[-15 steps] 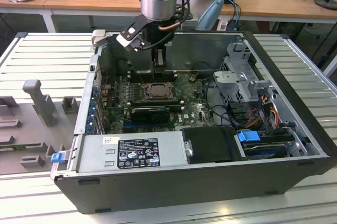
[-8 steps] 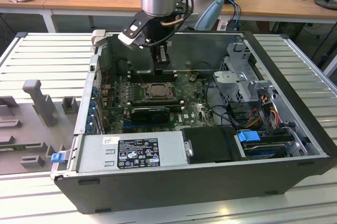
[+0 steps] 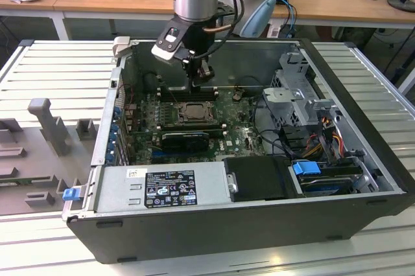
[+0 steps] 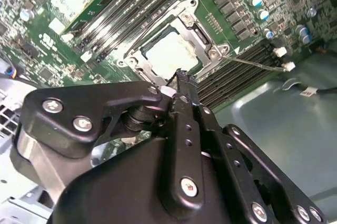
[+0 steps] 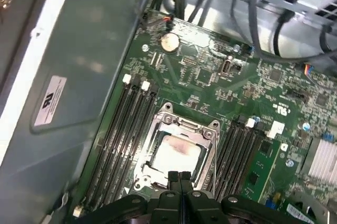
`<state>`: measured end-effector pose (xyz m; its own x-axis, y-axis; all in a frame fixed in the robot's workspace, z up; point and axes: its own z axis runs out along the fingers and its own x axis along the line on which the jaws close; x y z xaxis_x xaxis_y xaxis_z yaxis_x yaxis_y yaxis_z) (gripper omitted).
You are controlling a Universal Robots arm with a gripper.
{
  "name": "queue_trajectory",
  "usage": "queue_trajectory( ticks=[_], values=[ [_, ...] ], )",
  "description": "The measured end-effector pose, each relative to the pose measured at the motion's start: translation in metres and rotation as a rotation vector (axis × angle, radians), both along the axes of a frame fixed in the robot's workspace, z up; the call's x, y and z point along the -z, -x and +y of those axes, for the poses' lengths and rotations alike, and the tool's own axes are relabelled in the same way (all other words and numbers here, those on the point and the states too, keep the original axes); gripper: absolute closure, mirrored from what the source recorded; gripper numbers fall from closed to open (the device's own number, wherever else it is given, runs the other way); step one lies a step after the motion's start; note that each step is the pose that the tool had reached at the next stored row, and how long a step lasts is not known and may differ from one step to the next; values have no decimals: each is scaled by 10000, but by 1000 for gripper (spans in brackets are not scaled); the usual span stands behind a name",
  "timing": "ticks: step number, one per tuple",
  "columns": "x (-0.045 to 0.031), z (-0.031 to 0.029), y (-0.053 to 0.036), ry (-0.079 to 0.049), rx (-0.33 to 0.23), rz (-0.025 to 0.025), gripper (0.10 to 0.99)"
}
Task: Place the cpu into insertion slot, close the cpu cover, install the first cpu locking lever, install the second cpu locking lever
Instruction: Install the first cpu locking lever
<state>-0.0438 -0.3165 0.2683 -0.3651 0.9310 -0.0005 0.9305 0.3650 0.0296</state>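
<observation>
Gripper (image 5: pixel 179 177): we see its two fingers pressed together, nothing between them, hanging just above the cpu cover (image 5: pixel 208 129).
Cpu (image 5: pixel 176 155): seated under the cover's window, just below the fingertips; it is square, so we find no long axis.
Cover state: we judge it folded down.
Surface: motherboard (image 3: pixel 240 137), flat inside the open computer case (image 3: pixel 194 230).
Room: ribbed table (image 3: pixel 58 62) at the exterior view's left; memory slots (image 5: pixel 118 134) close beside the cover; drive cage (image 3: pixel 292 94) well apart, at its right.
</observation>
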Motion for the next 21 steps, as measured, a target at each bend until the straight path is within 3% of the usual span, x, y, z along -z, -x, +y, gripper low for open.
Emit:
queue_trajectory(
  ticks=[4,6,11,15,21],
  values=[
    [0,0,0,0,-940,0,980],
    [0,0,0,1,-1810,0,980],
    [0,0,0,1,-2790,0,980],
    [0,0,0,1,-4233,0,980],
    [0,0,0,1,-5561,0,980]
  ],
)
